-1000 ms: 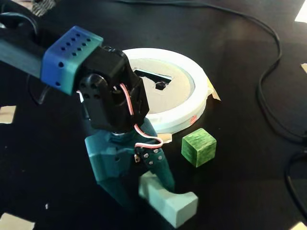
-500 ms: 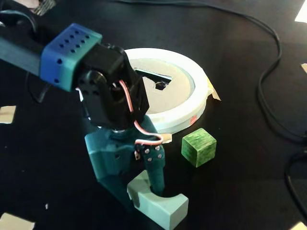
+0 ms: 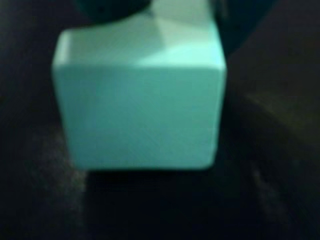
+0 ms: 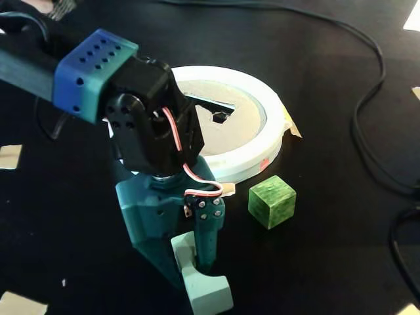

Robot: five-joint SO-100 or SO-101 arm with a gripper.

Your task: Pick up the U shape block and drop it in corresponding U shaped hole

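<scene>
The pale mint U shape block lies on the black table near the front edge, its notch facing right around the teal finger. My gripper straddles it from above, one finger against its right side and the other teal jaw on its left, shut on it. In the wrist view the U shape block fills the middle, with dark fingers at the top edge. The tan white-rimmed disc lies behind the arm. Its U shaped hole is partly hidden by the wrist.
A darker green cube stands right of the gripper, just in front of the disc. Black cables run along the right side. Tan tape patches sit at the left edge and the front left corner.
The block has swung round from lying crosswise at the front right to pointing end-on between the fingers. The jaws have closed in on it. The cube and disc have not moved.
</scene>
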